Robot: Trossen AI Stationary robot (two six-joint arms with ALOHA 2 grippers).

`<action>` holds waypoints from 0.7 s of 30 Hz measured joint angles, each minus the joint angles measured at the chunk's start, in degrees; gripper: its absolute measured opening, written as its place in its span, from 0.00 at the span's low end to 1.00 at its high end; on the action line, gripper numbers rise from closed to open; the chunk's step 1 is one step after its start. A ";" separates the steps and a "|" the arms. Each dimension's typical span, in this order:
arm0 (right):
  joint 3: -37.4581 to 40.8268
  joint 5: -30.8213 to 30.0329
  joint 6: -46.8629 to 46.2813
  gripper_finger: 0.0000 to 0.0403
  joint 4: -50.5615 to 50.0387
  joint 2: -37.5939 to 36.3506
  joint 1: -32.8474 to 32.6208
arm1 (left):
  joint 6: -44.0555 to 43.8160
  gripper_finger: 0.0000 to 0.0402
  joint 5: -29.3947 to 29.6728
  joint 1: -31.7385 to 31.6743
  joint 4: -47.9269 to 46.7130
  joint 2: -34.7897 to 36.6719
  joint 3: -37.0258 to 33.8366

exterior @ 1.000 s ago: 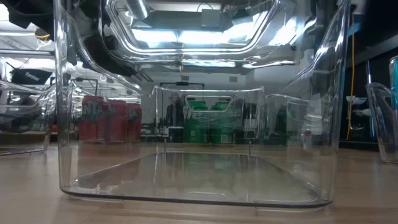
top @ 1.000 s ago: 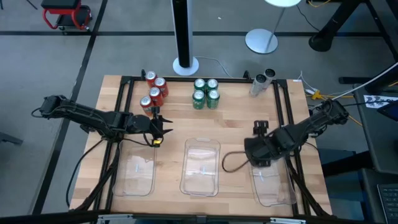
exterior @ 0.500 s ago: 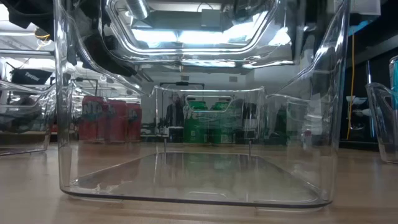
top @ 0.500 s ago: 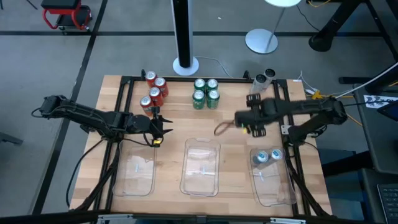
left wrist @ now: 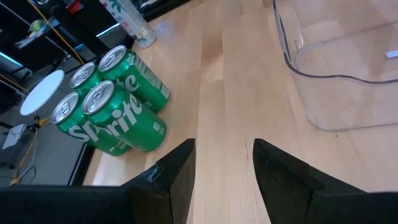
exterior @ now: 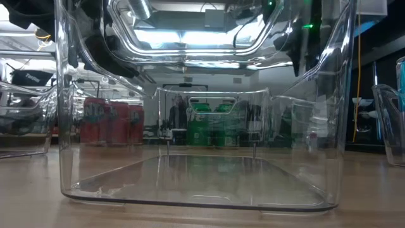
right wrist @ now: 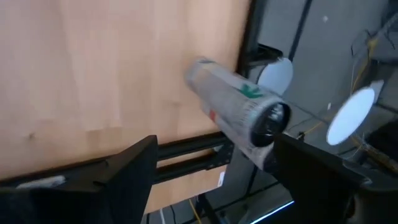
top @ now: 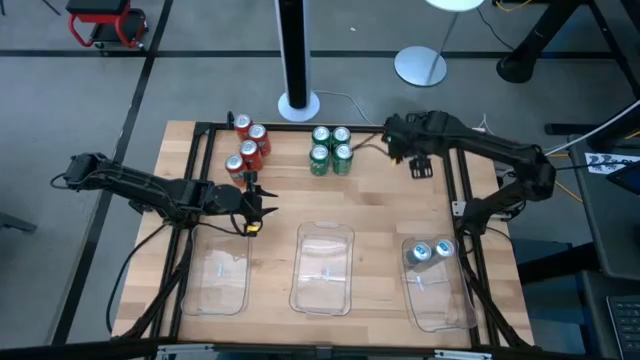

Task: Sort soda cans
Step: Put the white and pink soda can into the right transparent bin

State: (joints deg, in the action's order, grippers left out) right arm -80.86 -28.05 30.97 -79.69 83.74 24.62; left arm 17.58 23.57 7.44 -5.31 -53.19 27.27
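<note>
Silver cans (top: 430, 251) now sit in the right tray (top: 440, 300); the right pincer (top: 412, 160) has swung back, open and empty, over another (right wrist: 239, 112). Left pincer (left wrist: 221, 165) waits part-open, empty.

The word "Sprite" stands in white letters on the sides of the green cans (left wrist: 112, 106), which stand in a cluster near the far edge of the table (left wrist: 230, 93). A silver can (right wrist: 239, 112) standing at the table's far right corner bears small green and red marks, perhaps a logo, too blurred to read.
</note>
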 joint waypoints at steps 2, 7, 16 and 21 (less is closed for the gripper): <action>0.02 0.18 3.33 0.80 2.30 0.00 2.42 | 0.22 0.38 0.01 0.00 0.27 0.00 0.00; 0.02 1.96 9.52 0.80 6.78 0.00 8.82 | 0.24 0.38 0.01 0.00 1.15 0.00 0.00; 0.02 11.25 17.22 0.80 10.58 0.02 21.51 | 1.09 0.38 0.01 0.00 1.94 0.00 0.00; 0.02 12.14 21.24 0.80 12.58 0.02 24.48 | 1.08 0.38 0.01 0.01 2.36 0.00 0.00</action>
State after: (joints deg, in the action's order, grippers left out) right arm -80.84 -15.92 52.20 -67.11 83.77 49.10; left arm 18.67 23.57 7.45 -2.95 -53.19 27.27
